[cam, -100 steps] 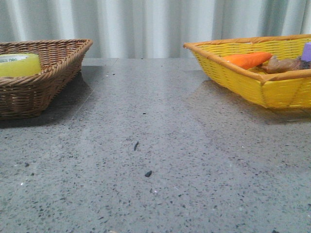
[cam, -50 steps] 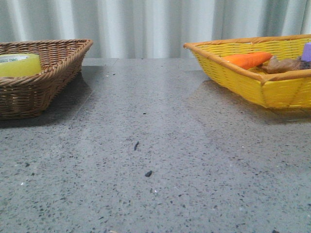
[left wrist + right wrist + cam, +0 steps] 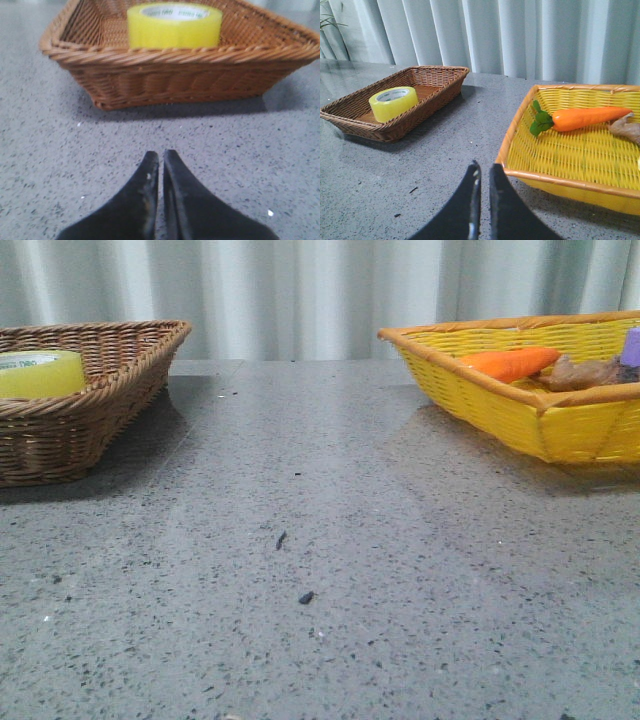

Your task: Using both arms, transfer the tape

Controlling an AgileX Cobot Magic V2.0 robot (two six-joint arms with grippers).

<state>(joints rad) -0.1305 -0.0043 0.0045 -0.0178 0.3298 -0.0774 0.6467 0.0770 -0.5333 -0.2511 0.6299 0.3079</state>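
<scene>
- The left end effector (image 3: 161,159) has its two dark fingers pressed together with only a thin slit between them, pinching nothing, above the bare grey worktop (image 3: 50,165) just short of the brown basket (image 3: 175,80).
- The right end effector (image 3: 482,172) is slightly open and empty, its tips near the rim of the yellow basket (image 3: 560,182).
- One tape (image 3: 174,26) sits upright inside the brown basket, its whitish top rim with green lettering facing up.
- Two baskets in all: the brown one on the robot's left, the yellow one on its right, well apart.
- One carrot (image 3: 582,118) with green leaves lies in the yellow basket, beside one brownish lump (image 3: 625,129).
- The front view shows neither end effector; it alone shows one purple thing (image 3: 631,346) at the far edge of the yellow basket, and the tape as a yellow roll with its whitish top also showing.
- Only the right wrist view takes in both baskets from above, with the pale curtain (image 3: 520,35) behind.
</scene>
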